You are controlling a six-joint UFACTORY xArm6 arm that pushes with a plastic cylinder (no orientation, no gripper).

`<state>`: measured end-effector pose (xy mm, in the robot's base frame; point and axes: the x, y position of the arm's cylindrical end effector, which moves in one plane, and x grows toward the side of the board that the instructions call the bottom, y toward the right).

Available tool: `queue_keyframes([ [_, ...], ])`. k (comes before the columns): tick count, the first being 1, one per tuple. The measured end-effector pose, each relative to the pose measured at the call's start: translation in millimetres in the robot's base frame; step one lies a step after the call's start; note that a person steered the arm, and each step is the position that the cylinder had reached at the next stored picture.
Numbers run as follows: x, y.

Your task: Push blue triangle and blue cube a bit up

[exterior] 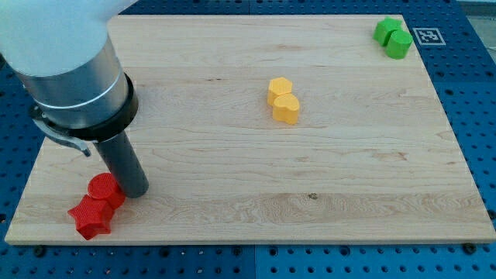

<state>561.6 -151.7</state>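
No blue triangle or blue cube shows in the camera view; the arm's wide grey body at the view's top left may hide part of the board. My tip (135, 191) rests on the wooden board (256, 178) at the view's lower left. It touches the right side of a round red block (104, 189). A red star-shaped block (91, 218) lies just below and left of that block, against it.
Two yellow blocks (283, 99) sit touching near the board's middle. Two green blocks (394, 36) sit touching at the view's top right corner, beside a black-and-white marker tag (428, 36). A blue pegboard surface (480, 116) surrounds the board.
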Motion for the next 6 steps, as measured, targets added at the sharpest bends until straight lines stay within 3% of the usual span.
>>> queue_keyframes([
  [1, -4, 0],
  [3, -60, -20],
  [5, -73, -83],
  [6, -114, -90],
])
